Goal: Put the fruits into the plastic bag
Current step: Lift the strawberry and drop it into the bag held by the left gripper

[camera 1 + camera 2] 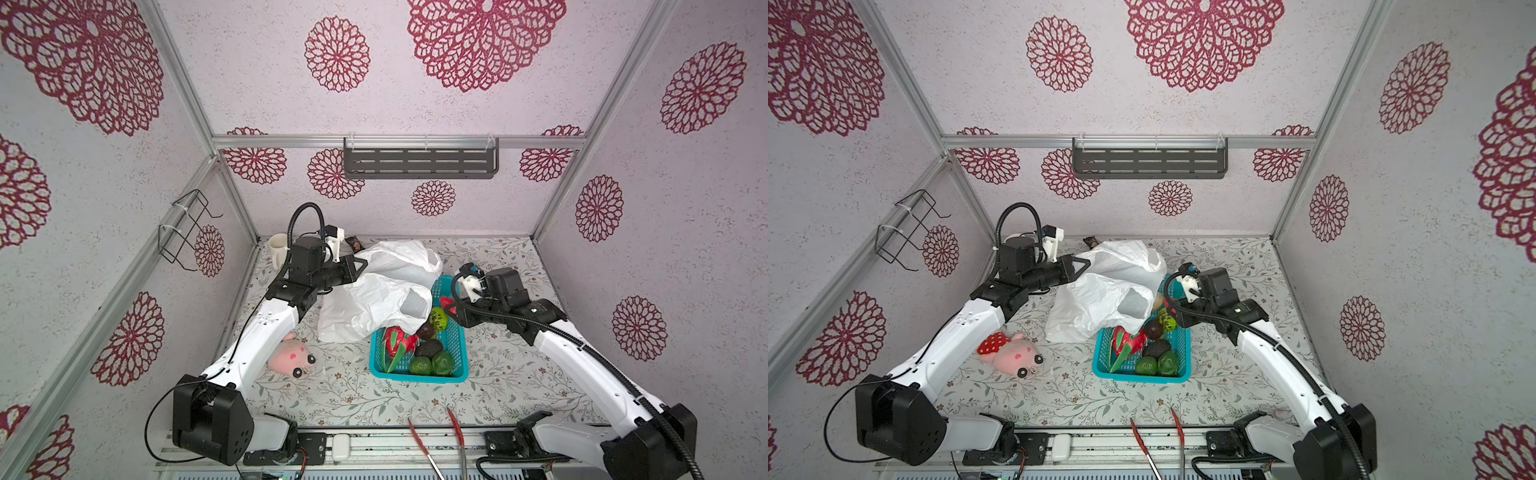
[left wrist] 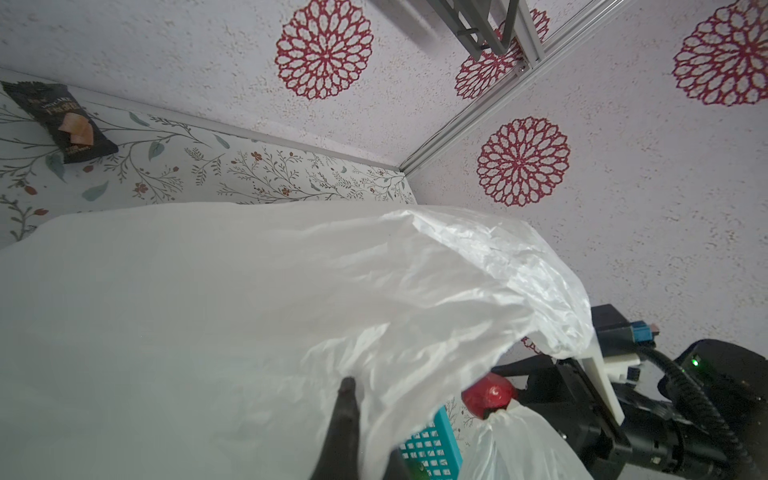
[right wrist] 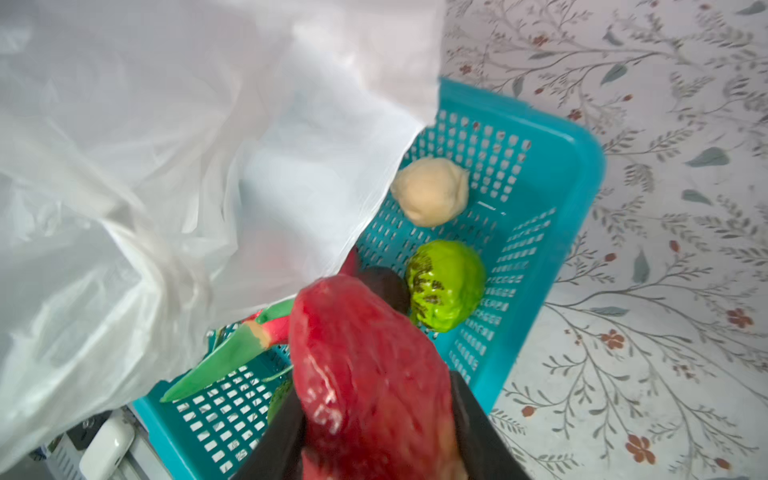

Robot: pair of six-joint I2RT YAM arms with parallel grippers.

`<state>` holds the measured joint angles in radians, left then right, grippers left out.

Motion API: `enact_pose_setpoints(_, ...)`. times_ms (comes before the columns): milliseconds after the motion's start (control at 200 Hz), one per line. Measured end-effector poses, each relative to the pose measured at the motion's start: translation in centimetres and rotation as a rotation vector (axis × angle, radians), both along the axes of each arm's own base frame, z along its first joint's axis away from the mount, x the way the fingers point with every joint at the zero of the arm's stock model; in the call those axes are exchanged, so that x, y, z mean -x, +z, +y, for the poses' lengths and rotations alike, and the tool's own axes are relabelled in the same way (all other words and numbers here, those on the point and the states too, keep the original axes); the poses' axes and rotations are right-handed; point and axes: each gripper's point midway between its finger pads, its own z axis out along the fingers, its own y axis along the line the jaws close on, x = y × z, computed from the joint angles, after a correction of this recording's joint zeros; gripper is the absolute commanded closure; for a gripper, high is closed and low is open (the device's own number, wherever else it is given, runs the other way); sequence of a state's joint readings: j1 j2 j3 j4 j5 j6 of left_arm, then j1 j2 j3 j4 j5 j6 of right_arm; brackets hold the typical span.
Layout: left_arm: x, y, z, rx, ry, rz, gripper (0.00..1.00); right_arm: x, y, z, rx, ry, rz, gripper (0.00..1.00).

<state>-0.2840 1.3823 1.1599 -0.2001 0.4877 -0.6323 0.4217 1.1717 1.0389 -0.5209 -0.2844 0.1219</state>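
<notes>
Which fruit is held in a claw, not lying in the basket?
The red fruit, gripped by the right claw; the others lie in the teal basket.

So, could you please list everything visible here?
basket: one, teal, table centre
plastic bag: one, white, back centre, overlapping basket
dragon fruit: one, red-pink and green, in basket
kiwi half: one, green, in basket
dark round fruit: one, in basket
avocado: one, dark, in basket
green fruits: two, basket's near end
beige ball: one, basket's far end
red fruit: one, gripped above basket
plush toy: one, pink, left of basket
mug: one, cream, back left
snack packet: one, dark, back edge
tongs: one pair, red, front edge
left pincer: black, shut on plastic bag
right pincer: black, shut on red fruit
</notes>
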Motion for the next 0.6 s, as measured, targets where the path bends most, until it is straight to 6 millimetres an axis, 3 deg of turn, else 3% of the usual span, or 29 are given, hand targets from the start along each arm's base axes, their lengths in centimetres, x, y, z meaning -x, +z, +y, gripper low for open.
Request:
enact_pose_setpoints(100,0.1,0.0,-0.1,0.004,-0.008,0.000,1.00,-0.6,0.8,1.0,-0.045,0.026,-0.013,0.71)
enact_pose_setpoints(265,0.2,0.3,-0.3,0.017,-0.017,-0.002,1.00,-2.3,0.9,4.4,-0.111,0.095,-0.009,0.71)
enact_pose_setpoints(415,0.3,0.6,-0.6,0.045,-0.030,-0.003,1.00,-2.9,1.1,8.3,-0.174,0.173,-0.014,0.70)
enact_pose_setpoints(600,0.4,0.9,-0.9,0.074,-0.046,0.004,1.00,-3.7,3.3,14.7,-0.217,0.273,-0.091,0.67)
